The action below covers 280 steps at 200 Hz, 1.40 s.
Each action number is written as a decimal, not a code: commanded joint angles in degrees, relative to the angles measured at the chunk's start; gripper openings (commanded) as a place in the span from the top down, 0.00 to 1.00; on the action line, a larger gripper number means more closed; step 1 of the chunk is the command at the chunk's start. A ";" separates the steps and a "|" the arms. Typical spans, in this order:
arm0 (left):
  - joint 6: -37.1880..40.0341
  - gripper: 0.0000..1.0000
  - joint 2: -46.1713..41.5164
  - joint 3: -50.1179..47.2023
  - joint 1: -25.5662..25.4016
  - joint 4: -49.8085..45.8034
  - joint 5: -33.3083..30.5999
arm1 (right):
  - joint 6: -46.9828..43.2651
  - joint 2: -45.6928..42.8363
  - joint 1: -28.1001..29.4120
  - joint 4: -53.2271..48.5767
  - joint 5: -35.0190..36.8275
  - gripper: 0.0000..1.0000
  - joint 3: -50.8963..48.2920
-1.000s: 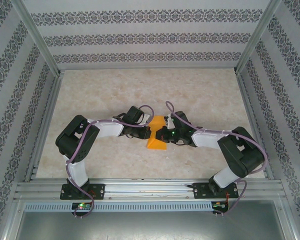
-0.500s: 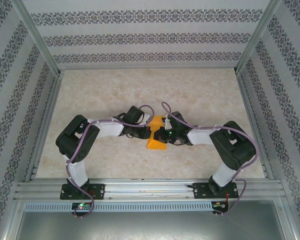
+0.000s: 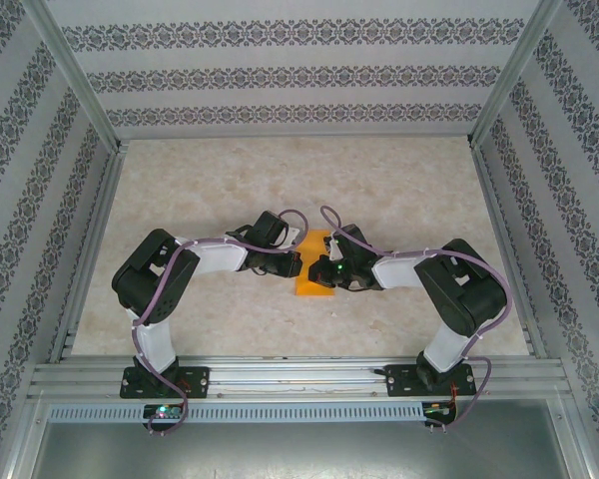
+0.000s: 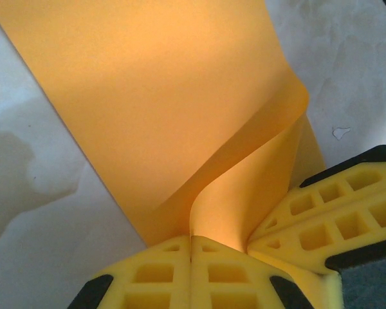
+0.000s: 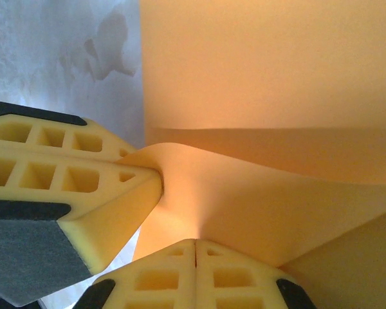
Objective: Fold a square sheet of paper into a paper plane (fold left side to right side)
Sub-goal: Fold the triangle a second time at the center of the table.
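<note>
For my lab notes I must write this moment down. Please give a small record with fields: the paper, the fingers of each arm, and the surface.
paper: bright orange sheet of thin paper, lying mid-table between the two arms, one part raised in a curl
left fingers: shut, pinching the raised part of the paper
right fingers: shut, pinching the same raised part, close beside the left fingers
surface: pale marbled table top
</note>
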 commanded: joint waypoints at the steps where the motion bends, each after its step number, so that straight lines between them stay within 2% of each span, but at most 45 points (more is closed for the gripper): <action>1: 1.17 0.95 2.16 0.66 0.53 -3.85 -2.08 | -0.86 1.18 0.29 -2.44 2.32 1.00 -0.81; 39: -0.32 0.82 0.08 1.84 0.75 -3.81 -2.36 | -0.31 1.11 0.34 -2.21 2.63 1.00 -2.51; 78: -1.89 0.77 -5.62 2.32 2.00 -4.82 -2.80 | -0.31 0.44 0.32 -2.03 2.85 1.00 -3.41; 108: -2.52 0.79 -10.89 0.85 2.13 -7.87 -2.23 | -0.20 0.47 0.41 -1.35 2.44 1.00 -3.28; 132: -5.74 0.85 -14.14 -2.86 1.61 -7.41 1.60 | 0.00 0.57 0.51 -0.98 2.24 1.00 -3.24; 155: -10.41 0.87 -15.46 -6.71 -0.65 -3.60 5.84 | 0.08 0.51 0.60 -0.80 2.15 1.00 -3.33; 190: -15.87 0.88 -13.36 -8.71 -3.98 2.82 8.96 | 0.04 0.62 0.69 -0.89 2.01 1.00 -3.33; 251: -16.03 0.91 -7.34 -7.43 -4.48 4.90 8.97 | -0.01 1.19 0.70 -0.89 1.89 1.00 -3.33; 280: -15.11 0.91 -6.35 -7.33 -4.48 3.74 7.07 | -0.07 1.23 0.67 -0.97 1.88 1.00 -3.24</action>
